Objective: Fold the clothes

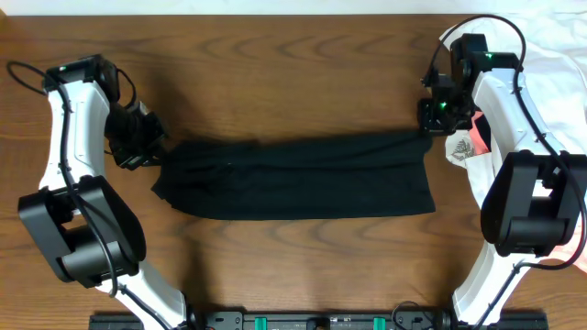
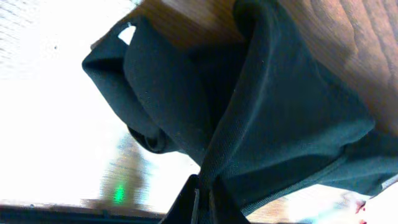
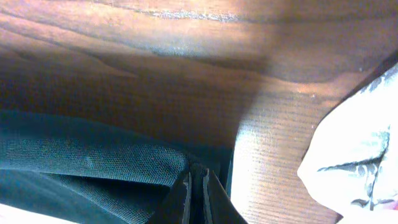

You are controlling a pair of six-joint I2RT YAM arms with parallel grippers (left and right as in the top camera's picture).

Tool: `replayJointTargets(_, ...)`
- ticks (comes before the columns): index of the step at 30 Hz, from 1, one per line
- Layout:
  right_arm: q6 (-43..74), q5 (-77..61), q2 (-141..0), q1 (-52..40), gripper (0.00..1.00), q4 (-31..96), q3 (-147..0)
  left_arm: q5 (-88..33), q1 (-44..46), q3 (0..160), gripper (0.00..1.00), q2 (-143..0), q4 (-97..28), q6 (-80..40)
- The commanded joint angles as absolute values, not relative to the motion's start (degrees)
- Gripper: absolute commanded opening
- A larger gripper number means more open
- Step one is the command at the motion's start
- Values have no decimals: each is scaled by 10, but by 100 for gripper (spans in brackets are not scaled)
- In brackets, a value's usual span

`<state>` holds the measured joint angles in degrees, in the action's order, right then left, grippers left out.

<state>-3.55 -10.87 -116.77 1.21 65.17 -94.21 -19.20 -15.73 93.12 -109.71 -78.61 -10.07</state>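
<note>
Left gripper (image 2: 202, 190) and right gripper (image 3: 196, 180) are each clamped on an end of the clothes (image 1: 303, 179).
The clothes lie as a long black band across the table (image 1: 275, 55) between the arms. The left end is bunched at the closed left jaws, and the right top corner is pinched near a white garment (image 1: 550, 64).

Backdrop: wooden counter.
Overhead view is filled by a dark brown wood-grain counter (image 1: 293, 73); a glare streak is seen on its grain in the right wrist view. Its far right corner is covered by white fabric (image 1: 559, 64). Part of the counter in the left wrist view is blown out white.
</note>
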Motion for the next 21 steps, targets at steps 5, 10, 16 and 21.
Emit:
replayJointTargets(5, -35, -73, -1166, 15, 10, 677, -931, -181, -159, 928, 6, -1081, -795, -93)
replayJointTargets(10, -35, -46, -1166, 15, 13, 686, -906, -173, -159, 927, 6, -1081, -808, -92)
replayJointTargets(16, -35, -28, -1166, 16, 14, 664, -858, -173, -159, 919, 6, -1081, -816, -90)
replayJointTargets(21, -35, -29, -1166, 16, 4, 630, -846, -173, -159, 915, 6, -1081, -816, -90)
